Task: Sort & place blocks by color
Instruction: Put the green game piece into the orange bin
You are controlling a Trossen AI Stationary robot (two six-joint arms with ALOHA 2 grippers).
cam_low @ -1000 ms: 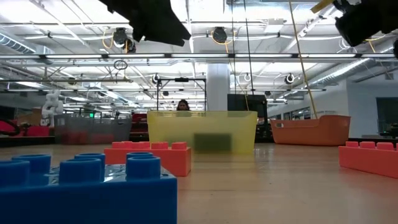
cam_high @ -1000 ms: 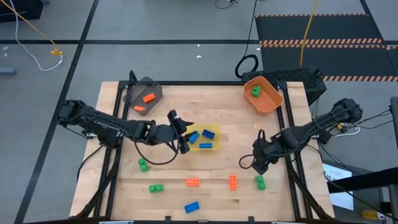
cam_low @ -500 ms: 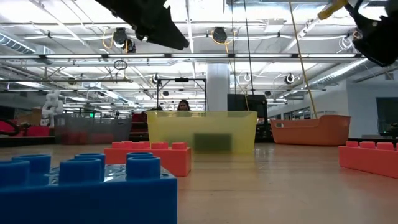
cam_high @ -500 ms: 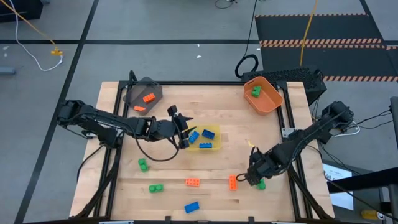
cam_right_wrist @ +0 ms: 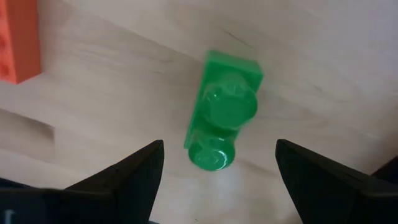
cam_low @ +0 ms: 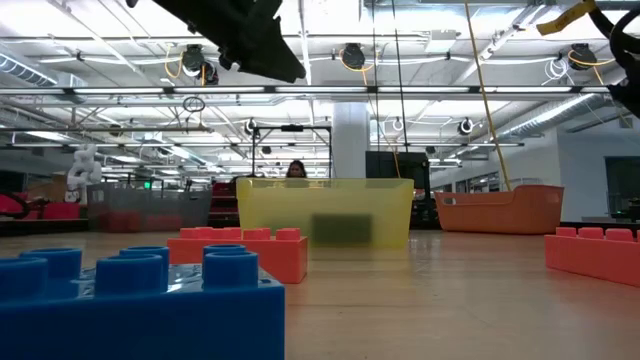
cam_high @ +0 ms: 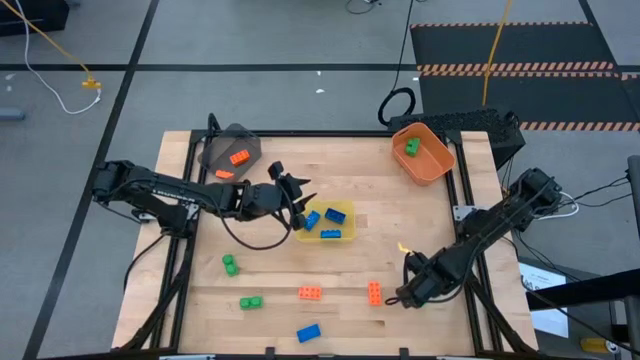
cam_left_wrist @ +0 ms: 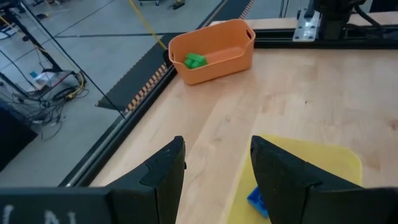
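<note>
My right gripper [cam_high: 411,290] is open, pointing down over a green block [cam_right_wrist: 224,112] that lies flat on the table near the right front. Its fingers stand on either side of the block without touching it. My left gripper [cam_high: 293,197] is open and empty above the left edge of the yellow bin [cam_high: 345,222], which holds three blue blocks [cam_high: 312,220]. Loose on the table lie three green blocks [cam_high: 229,264], two orange blocks [cam_high: 310,293] and a blue one [cam_high: 308,333]. The grey bin [cam_high: 232,147] holds two orange blocks, and the orange bin [cam_high: 437,165] holds a green one [cam_high: 411,146].
An orange block [cam_high: 373,292] lies just left of my right gripper; it also shows in the right wrist view [cam_right_wrist: 18,43]. The right frame rail [cam_high: 470,230] runs close beside the right arm. Bare wood lies between the yellow bin and the orange bin.
My right gripper has gone toward the table's near edge and down, and now stands over the green block at the right front. My left gripper has drawn a little toward the far edge beside the yellow bin. No block has moved.
</note>
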